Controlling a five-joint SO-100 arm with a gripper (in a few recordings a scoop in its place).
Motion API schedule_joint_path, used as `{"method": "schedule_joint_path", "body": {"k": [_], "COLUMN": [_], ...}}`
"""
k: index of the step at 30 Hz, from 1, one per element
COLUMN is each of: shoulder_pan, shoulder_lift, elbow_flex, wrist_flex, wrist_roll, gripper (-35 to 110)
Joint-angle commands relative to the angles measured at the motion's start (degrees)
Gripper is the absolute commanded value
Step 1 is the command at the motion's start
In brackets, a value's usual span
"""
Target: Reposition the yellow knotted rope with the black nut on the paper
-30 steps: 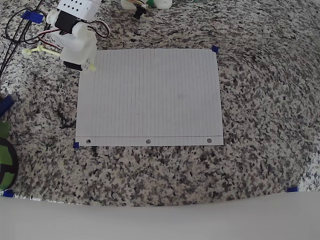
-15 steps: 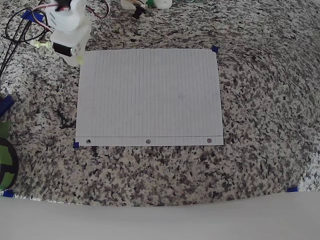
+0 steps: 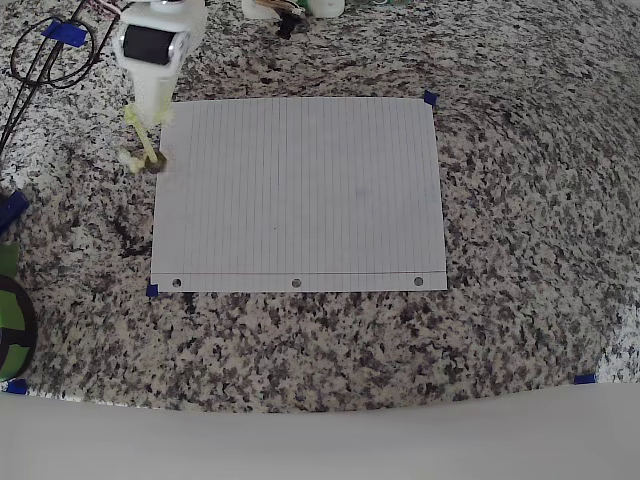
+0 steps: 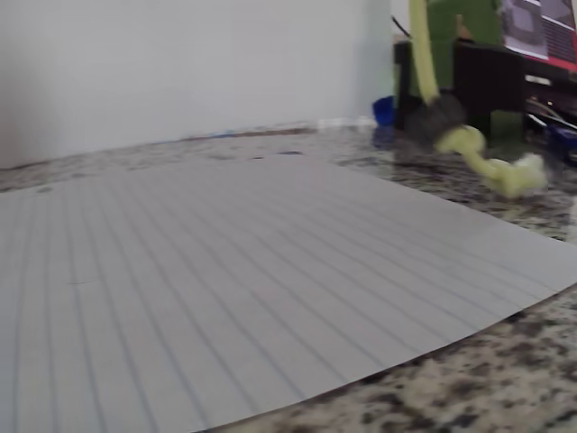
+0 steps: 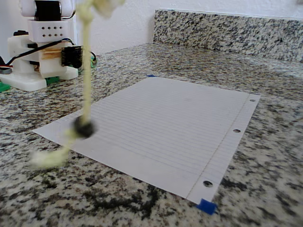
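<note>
The white arm (image 3: 155, 45) points down, fingers (image 3: 150, 105) clamped.

Bench I'm driving over is a speckled granite countertop (image 3: 520, 200), grey/black/cream flecks. Matching granite backsplash (image 5: 227, 30) runs along the far edge in fixed view, w/ plain white wall (image 5: 128, 23) above and to the left of it. Wrist view: a blank pale wall (image 4: 180, 63) behind the counter. Overhead: counter's near edge meets a plain white strip (image 3: 320, 440) across the bottom. Small blue tape marks (image 3: 584, 379) stuck on the granite. Lighting soft, even, no hard shadows.
</note>
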Motion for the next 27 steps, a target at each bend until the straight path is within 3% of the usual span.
{"method": "schedule_joint_path", "body": {"k": [1, 14, 27], "shoulder_pan": [-1.6, -10.9, -27.0], "shoulder_lift": [5.1, 17.1, 26.2], "elbow_flex": [-0.7, 18.6, 31.5], "wrist_flex": [0.3, 0.7, -3.3], "wrist_roll": [-0.4, 0.2, -0.3], "gripper": [0, 0, 0]}}
